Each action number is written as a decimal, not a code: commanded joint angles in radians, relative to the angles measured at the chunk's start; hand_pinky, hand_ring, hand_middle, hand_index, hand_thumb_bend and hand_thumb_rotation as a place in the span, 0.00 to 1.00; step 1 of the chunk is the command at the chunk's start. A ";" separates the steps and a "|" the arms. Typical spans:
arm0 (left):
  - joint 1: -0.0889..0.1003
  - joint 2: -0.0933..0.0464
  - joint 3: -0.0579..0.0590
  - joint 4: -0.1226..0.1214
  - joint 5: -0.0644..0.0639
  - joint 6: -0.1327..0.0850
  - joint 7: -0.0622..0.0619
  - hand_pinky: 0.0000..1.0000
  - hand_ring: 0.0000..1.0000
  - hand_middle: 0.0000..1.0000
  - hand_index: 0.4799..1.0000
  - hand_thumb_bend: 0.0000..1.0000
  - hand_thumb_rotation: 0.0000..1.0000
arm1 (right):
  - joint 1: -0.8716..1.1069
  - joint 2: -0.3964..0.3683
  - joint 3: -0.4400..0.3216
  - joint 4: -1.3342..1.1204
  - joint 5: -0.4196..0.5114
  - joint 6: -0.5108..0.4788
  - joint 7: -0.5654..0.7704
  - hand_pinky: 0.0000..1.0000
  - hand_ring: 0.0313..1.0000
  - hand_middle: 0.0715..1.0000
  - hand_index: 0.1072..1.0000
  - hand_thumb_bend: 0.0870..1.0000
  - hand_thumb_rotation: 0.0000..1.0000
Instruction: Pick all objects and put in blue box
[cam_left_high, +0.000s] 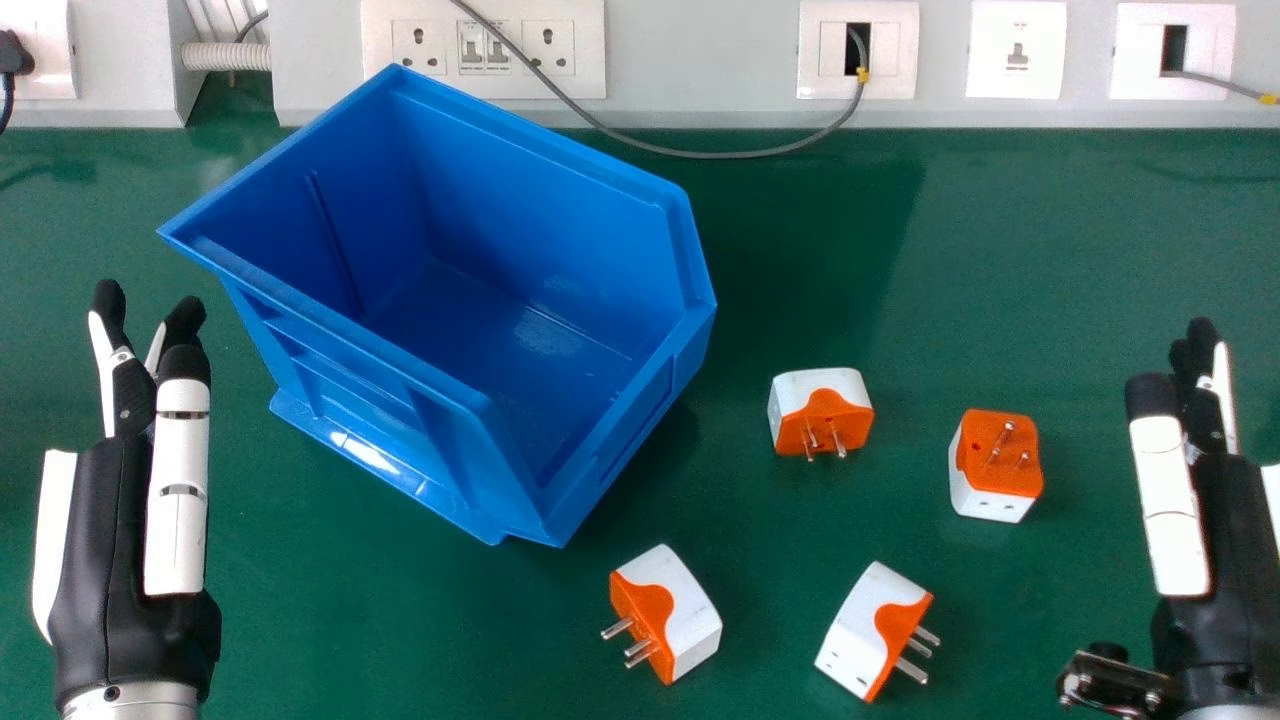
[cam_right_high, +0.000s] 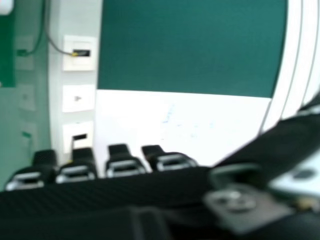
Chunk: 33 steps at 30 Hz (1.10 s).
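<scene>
My left hand (cam_left_high: 125, 500) lies at the head view's left, left of the blue box, its fingers straight. At the right edge is my right hand (cam_left_high: 1215, 510), also with straight fingers; the right hand view shows this hand (cam_right_high: 122, 162) holding nothing. The blue box (cam_left_high: 590, 470) stands open at centre left. Four orange and white plug adapters rest on the table: one adapter (cam_left_high: 820, 400) right of the box, another (cam_left_high: 997, 465) nearer my right hand, a third (cam_left_high: 672, 610) in front of the box, and the last adapter (cam_left_high: 868, 630) near the front. Neither hand touches them.
The green table (cam_left_high: 1050, 250) runs back to a grey trunking (cam_left_high: 700, 60) with sockets. A grey cable (cam_left_high: 690, 153) loops down from it behind the box. The box's raised back corner reaches close to the trunking.
</scene>
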 joint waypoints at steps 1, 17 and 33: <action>0.008 0.001 0.007 -0.031 -0.002 -0.010 0.003 1.00 1.00 0.99 0.99 0.30 0.96 | -0.001 -0.006 -0.003 -0.008 0.005 -0.027 -0.002 0.98 1.00 1.00 1.00 0.47 1.00; 0.044 -0.003 0.000 -0.063 -0.026 0.009 -0.019 1.00 1.00 1.00 1.00 0.33 1.00 | 0.030 -0.007 0.004 -0.024 -0.005 -0.034 -0.003 0.96 1.00 1.00 1.00 0.52 1.00; 0.068 0.000 0.008 -0.046 -0.004 -0.009 -0.012 1.00 1.00 1.00 1.00 0.29 1.00 | 0.096 -0.025 0.014 -0.063 -0.093 -0.019 -0.018 0.95 1.00 1.00 1.00 0.67 1.00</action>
